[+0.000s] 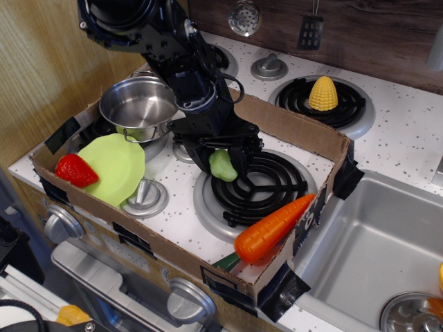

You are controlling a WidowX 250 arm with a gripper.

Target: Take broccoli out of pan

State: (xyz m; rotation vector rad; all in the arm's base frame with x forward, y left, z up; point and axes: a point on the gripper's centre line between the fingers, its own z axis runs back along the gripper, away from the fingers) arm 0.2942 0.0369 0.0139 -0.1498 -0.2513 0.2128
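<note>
Your gripper (223, 166) sits low over the front coil burner (252, 185), its fingers closed around the broccoli (222, 166) at the burner's left edge. You see the pan (140, 106) standing well apart at the back left, with the lime-green plate (114, 166) and strawberry (75, 170) in front of it. A carrot (273, 227) lies against the cardboard wall (304, 142).

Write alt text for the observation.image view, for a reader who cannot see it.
A black robot gripper holds a pale green toy broccoli low over a toy stove's front coil burner. Behind it to the left stands the empty steel pan.
</note>
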